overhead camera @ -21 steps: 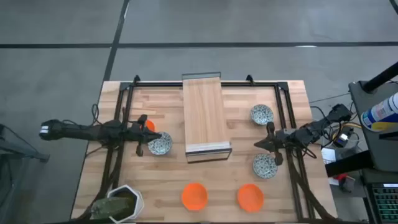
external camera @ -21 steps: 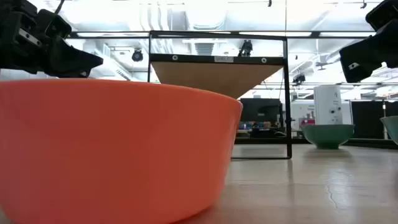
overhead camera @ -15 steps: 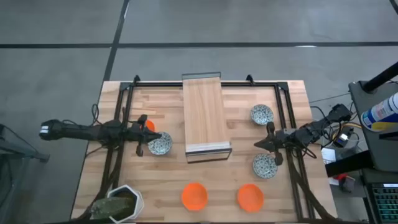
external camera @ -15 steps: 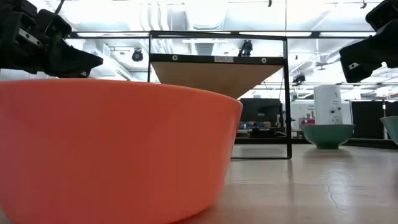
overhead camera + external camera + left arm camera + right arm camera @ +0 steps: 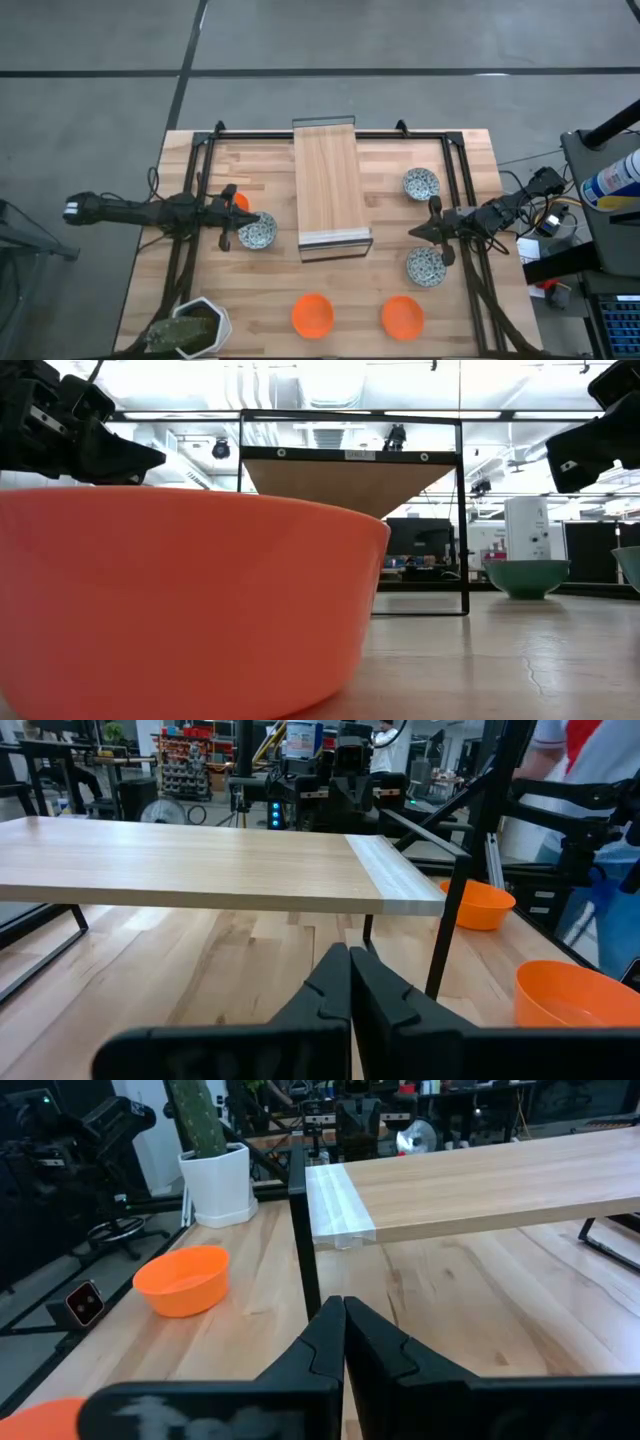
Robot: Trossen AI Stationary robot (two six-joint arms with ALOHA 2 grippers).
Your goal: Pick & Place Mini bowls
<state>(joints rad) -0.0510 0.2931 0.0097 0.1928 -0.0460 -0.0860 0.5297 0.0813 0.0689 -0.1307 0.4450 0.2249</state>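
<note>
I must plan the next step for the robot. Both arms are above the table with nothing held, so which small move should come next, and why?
Probably the right gripper should open and descend onto a small blue-patterned white bowl beside it. Its fingers are pressed together and empty, and no bowl is grasped. The left gripper waits, also shut, beside another patterned bowl.

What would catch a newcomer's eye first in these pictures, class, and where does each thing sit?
The raised wooden shelf spans the middle of the table, running from its far edge towards the centre. Two bright orange bowls sit side by side along the near edge, with a white plant pot at the near left corner. The left gripper and right gripper face each other across the shelf, both shut, each beside a blue-patterned bowl.
</note>
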